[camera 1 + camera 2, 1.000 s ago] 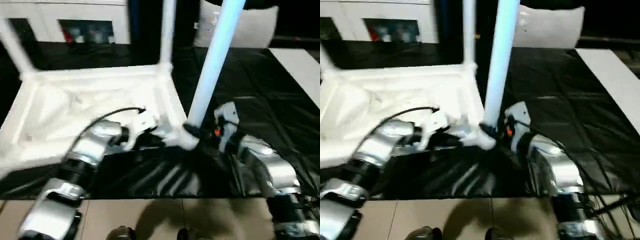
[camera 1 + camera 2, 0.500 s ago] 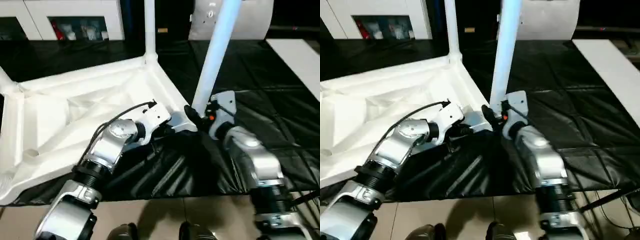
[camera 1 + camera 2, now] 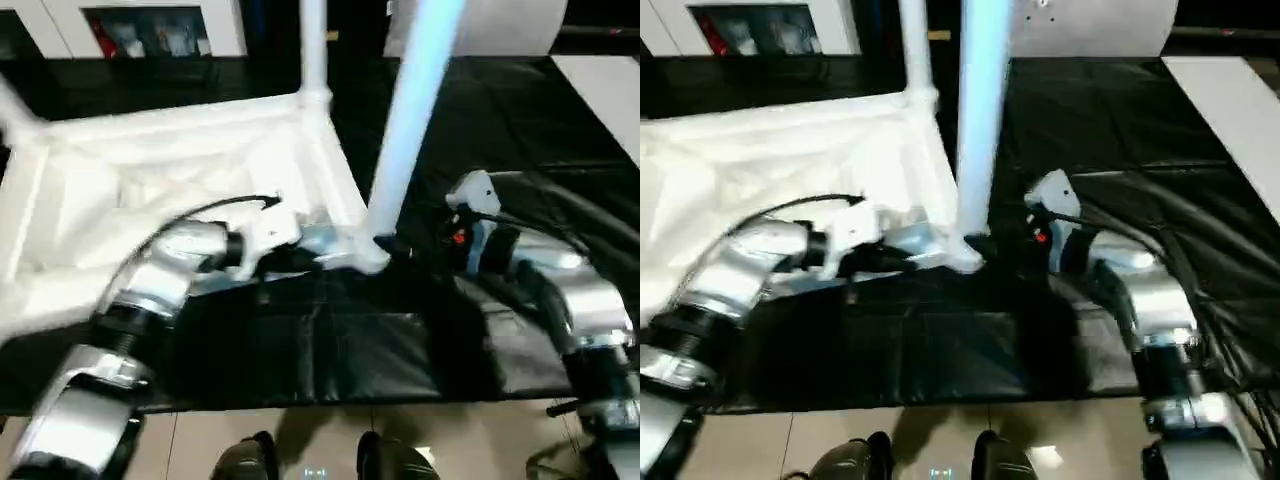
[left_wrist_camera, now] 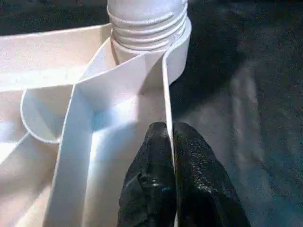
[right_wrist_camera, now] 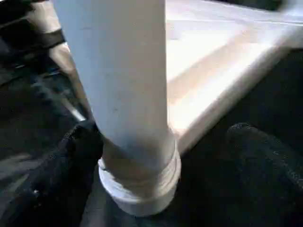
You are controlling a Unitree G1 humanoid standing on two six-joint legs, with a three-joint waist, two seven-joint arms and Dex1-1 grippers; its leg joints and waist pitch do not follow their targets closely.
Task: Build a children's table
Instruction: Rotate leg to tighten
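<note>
The children's table point(image 3: 150, 190) lies upside down on the black cover, its ribbed underside facing up. One white leg point(image 3: 405, 120) stands in the near right corner socket point(image 4: 147, 28), its threads showing at the base point(image 5: 142, 184). A second leg point(image 3: 314, 45) rises from the far corner. My left gripper point(image 4: 169, 130) is shut on the thin rim wall of the table top just beside that near socket. My right gripper point(image 5: 165, 142) is open around the leg's base, one finger point(image 5: 75, 156) close against it and the other finger point(image 5: 255, 146) well apart.
The black-covered work surface point(image 3: 520, 120) stretches to the right and back. White cabinets point(image 3: 150, 20) stand behind it and a pale panel point(image 3: 610, 90) lies at the far right. Cables point(image 3: 580, 210) run over my right forearm. My feet point(image 3: 250, 460) stand on the tiled floor below the front edge.
My right gripper's fingers have spread apart off the leg's base and the wrist has drawn back to the right. The left gripper keeps its hold. The camera has shifted.
</note>
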